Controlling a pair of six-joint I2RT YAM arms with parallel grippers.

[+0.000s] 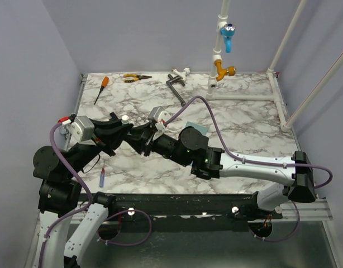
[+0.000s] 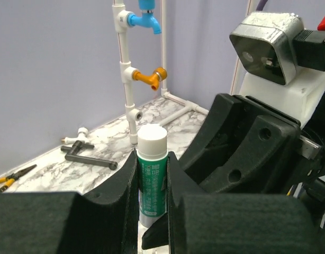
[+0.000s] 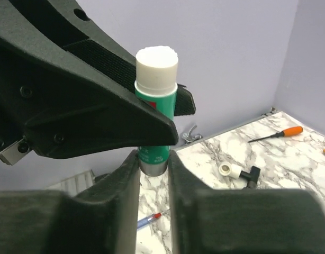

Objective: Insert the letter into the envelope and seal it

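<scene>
A green glue stick with a white top [image 2: 152,138] stands upright above the table, between both grippers. My left gripper [image 2: 152,157] is shut on its green body [image 3: 156,90]. From the other side, my right gripper [image 3: 153,157] is opening around the stick's grey base, with a finger on each side. In the top view the two grippers meet left of the table's middle, left [image 1: 127,132] and right [image 1: 146,140], with the white top [image 1: 125,118] showing between them. A corner of the teal envelope [image 1: 196,128] shows behind the right arm. The letter is hidden.
At the back lie an orange-handled screwdriver [image 1: 101,89], pliers [image 1: 135,77] and a black T-handle [image 1: 175,86]. A white pipe frame with a blue tap [image 1: 228,33] stands at the back right. A pen [image 1: 102,177] lies near the front left edge.
</scene>
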